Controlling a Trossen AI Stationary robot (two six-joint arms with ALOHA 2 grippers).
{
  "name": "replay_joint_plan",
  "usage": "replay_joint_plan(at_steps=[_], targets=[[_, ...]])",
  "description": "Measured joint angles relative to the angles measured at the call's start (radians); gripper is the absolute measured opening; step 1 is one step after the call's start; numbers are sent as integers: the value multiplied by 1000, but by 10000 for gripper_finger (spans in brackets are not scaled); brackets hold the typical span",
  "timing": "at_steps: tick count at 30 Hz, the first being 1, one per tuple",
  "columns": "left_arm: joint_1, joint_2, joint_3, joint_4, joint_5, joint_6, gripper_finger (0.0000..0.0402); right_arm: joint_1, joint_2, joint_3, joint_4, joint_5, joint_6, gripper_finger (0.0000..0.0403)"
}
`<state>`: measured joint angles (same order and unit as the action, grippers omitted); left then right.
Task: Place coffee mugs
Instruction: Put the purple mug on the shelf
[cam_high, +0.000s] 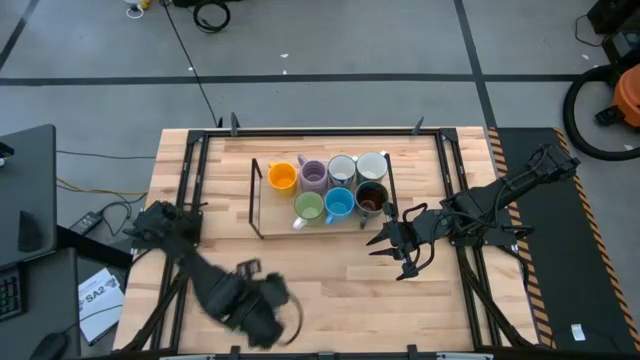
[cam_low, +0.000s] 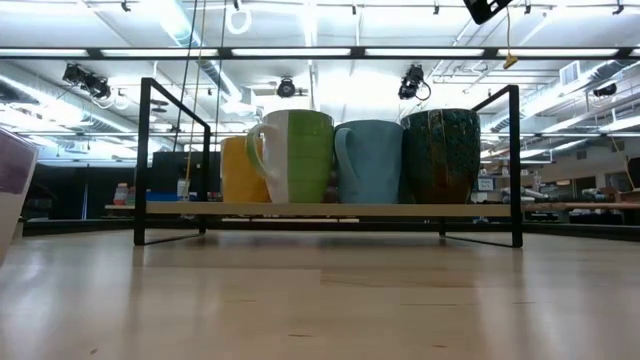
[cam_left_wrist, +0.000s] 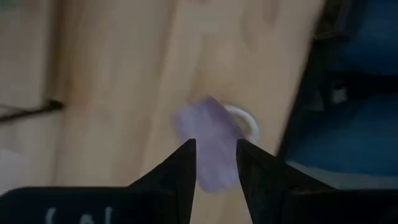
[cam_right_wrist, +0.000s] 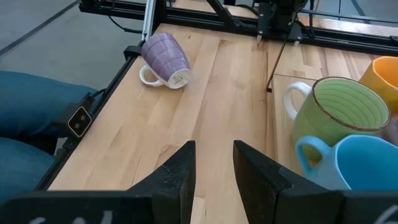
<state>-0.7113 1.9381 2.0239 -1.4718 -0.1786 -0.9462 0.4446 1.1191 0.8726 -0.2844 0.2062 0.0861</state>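
Observation:
Seven mugs stand upright on a low black-framed wooden rack (cam_high: 257, 212): orange (cam_high: 282, 177), lilac (cam_high: 313, 175), white patterned (cam_high: 342, 169) and pale (cam_high: 372, 165) in the far row, green (cam_high: 308, 208), bright blue (cam_high: 339, 204) and dark glazed (cam_high: 371, 197) in the near row. A second lilac mug (cam_right_wrist: 165, 55) lies on its side on the table near the near-left corner. My left gripper (cam_left_wrist: 216, 158) hangs open above it, a finger to either side, and my left arm hides this mug in the high view. My right gripper (cam_high: 400, 247) is open, just right of the rack's near right corner.
Black metal rails (cam_high: 190, 190) run along the table's left and right sides. A person's blue-clad legs (cam_right_wrist: 37, 118) sit at the near edge beside the lying mug. Bare wood lies between the rack and the near edge (cam_high: 340, 290).

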Motion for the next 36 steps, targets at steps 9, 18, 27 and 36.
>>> replay_joint_plan(at_steps=[9,18,27,36], targets=[[-193,0,0,31,8,-430,121,0,0,0,0,-3,0,113],[-270,41,-1,-1,83,-613,169,0,0,0,7,-133,0,113],[-285,164,-2,-87,77,-457,223,0,0,0,8,-152,0,113],[-287,293,-3,-99,40,-394,220,0,0,0,8,-152,0,113]])
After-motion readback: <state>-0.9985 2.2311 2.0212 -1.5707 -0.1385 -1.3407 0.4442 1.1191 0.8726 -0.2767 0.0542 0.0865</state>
